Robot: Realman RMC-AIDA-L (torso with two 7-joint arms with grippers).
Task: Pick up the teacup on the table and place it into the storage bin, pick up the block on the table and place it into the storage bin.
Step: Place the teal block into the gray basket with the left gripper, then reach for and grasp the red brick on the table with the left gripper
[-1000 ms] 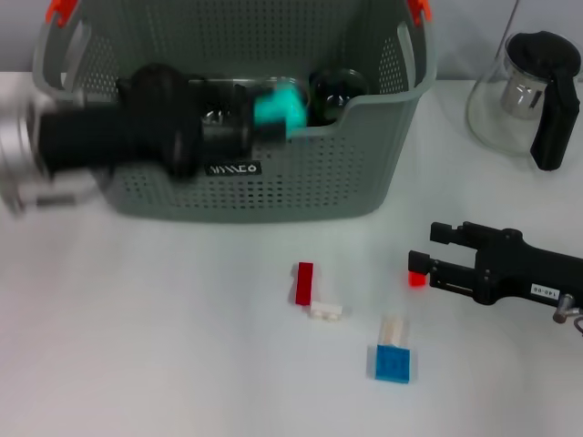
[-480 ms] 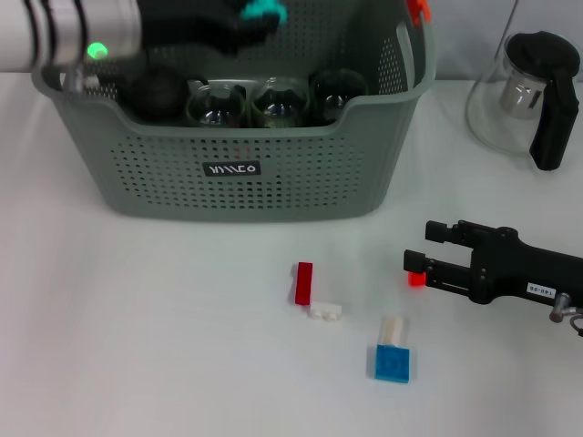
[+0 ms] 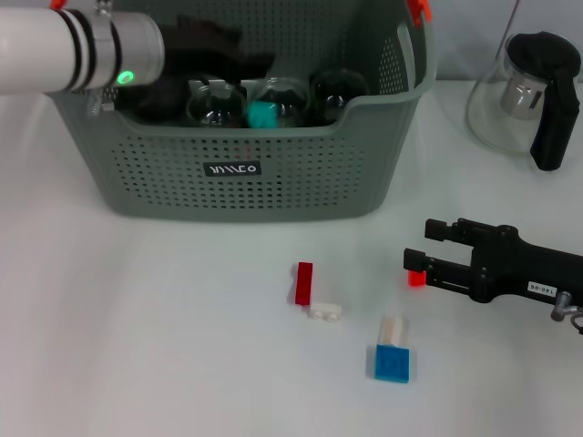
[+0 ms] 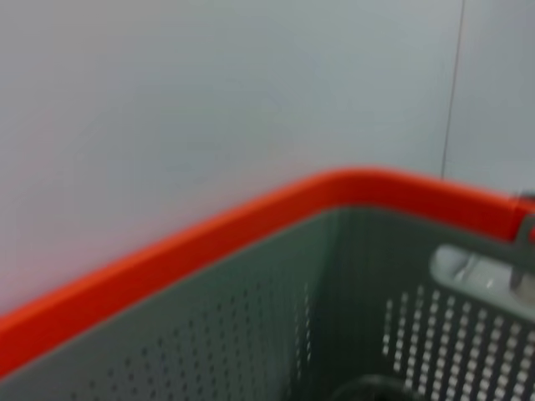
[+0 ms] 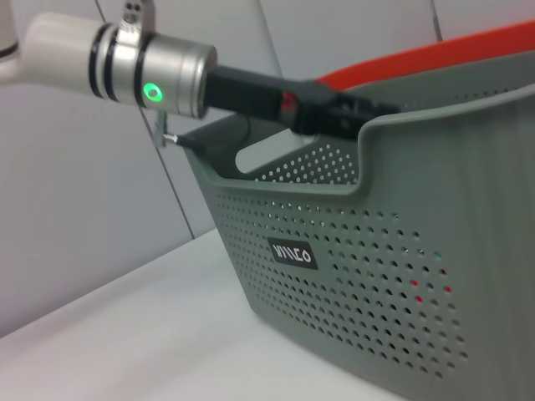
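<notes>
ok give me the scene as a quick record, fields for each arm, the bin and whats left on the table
left arm: reaches over the storage bin from the robot's left, claw down inside it
bin contents: glass teacups, a teal block
right arm: low over the table, right claw beside a small red block
table blocks: red block, white block, white and blue block
other: glass teapot with black handle, right of the bin
</notes>
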